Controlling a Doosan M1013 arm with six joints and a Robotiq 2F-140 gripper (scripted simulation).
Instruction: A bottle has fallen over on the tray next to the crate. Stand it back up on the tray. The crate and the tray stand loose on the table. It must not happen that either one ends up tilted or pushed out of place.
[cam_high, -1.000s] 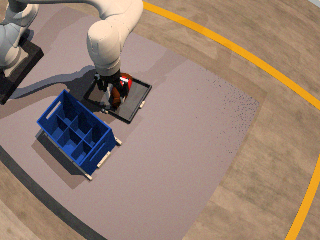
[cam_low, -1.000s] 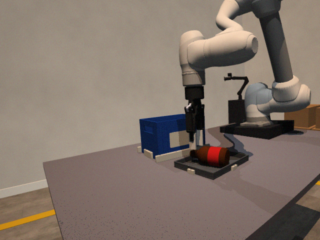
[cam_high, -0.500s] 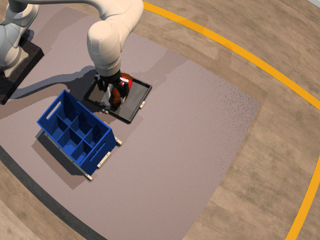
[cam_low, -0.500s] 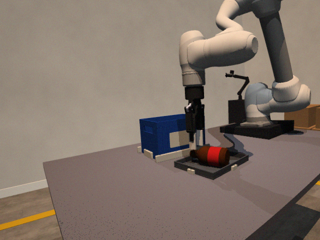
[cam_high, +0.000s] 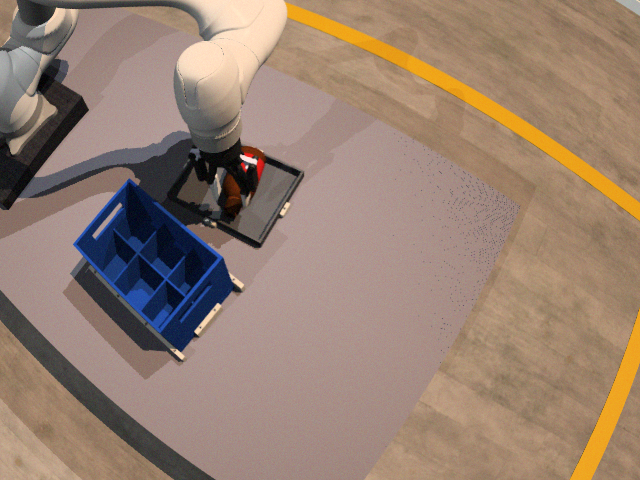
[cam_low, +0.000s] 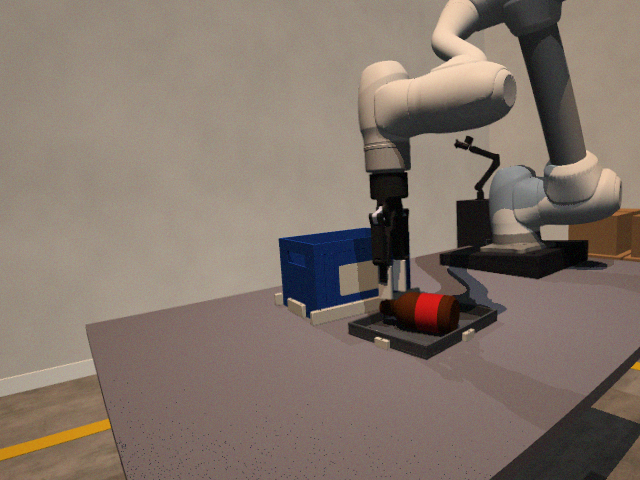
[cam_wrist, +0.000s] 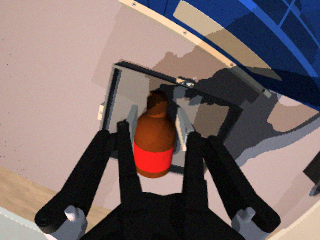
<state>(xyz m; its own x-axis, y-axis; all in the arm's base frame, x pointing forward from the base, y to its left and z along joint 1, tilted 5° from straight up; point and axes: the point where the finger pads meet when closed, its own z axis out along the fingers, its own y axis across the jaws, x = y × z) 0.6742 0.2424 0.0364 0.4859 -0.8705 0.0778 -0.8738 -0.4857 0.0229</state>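
A brown bottle (cam_high: 235, 184) with a red label lies on its side on the dark tray (cam_high: 268, 198), its neck pointing toward the blue crate (cam_high: 152, 263). In the exterior view the bottle (cam_low: 423, 312) rests in the tray (cam_low: 423, 333) with the crate (cam_low: 330, 268) behind it. My gripper (cam_low: 388, 284) points straight down over the bottle's neck end, its fingertips just above the tray. In the wrist view my gripper (cam_wrist: 157, 114) is partly open, and the fingers stand on either side of the bottle (cam_wrist: 155, 143) without touching it.
The crate has several empty compartments and stands close to the tray's left side. Small beige blocks (cam_high: 207, 319) sit around the crate and at the middle of the tray's sides. The robot base (cam_low: 516, 255) stands on a black plinth at the table's far end.
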